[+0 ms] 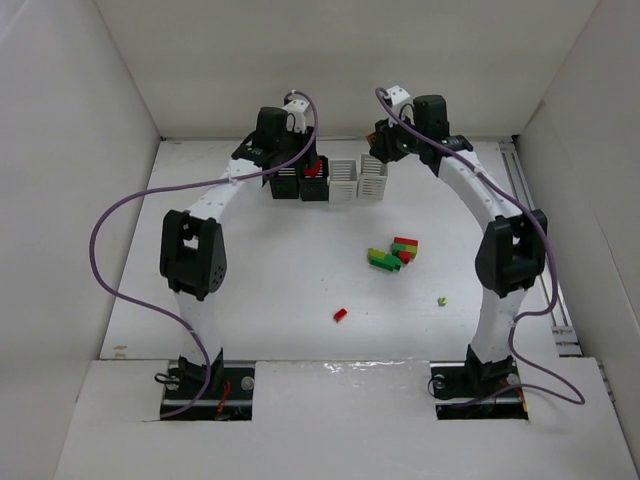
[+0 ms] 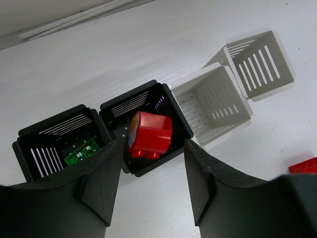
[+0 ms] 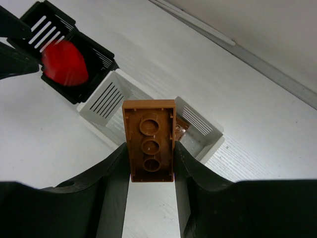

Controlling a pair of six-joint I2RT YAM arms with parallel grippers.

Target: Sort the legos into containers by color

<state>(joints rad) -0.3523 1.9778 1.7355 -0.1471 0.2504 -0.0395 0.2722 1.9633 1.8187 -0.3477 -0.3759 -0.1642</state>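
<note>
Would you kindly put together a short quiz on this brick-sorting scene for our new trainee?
1. True or false: the right end effector grips a brown brick.
2. Which colour brick lies in the black basket at the end of the row? A red, B green, C brown.
3. Fill in: the number of white baskets is ___.
Key: 1 true; 2 B, the green brick; 3 two.

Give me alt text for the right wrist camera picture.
The right hand grips a brown brick, a white basket showing behind it. Up left sit a second white basket and a black basket, a blurred red brick across its opening.
</note>
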